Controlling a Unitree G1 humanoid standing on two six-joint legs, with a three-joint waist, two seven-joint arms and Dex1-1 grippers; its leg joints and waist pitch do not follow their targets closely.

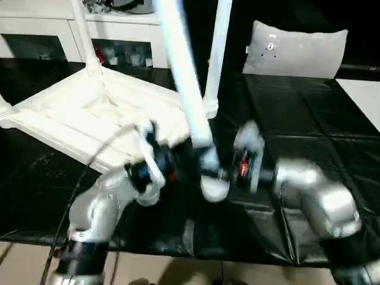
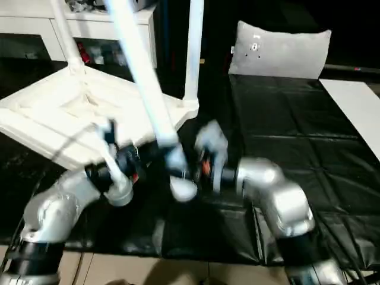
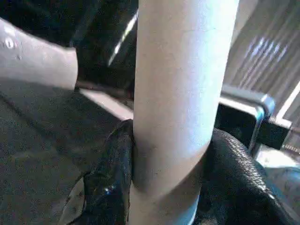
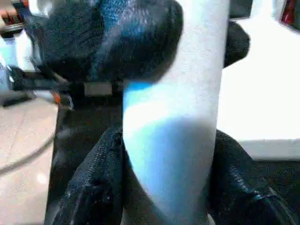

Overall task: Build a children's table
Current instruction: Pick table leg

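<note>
leg [image 1: 185, 83] clamped between both pincers — upright

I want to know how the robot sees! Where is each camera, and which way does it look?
Left eye view: on the head, looking down at the loose leg, the upturned table top and both silver forearms.
Right eye view: beside it, same scene slightly shifted.
Left wrist view: on the left wrist, looking along the left gripper, shut on the leg.
Right wrist view: on the right wrist, looking along the right gripper, shut on the leg.
All four share that leg.
</note>
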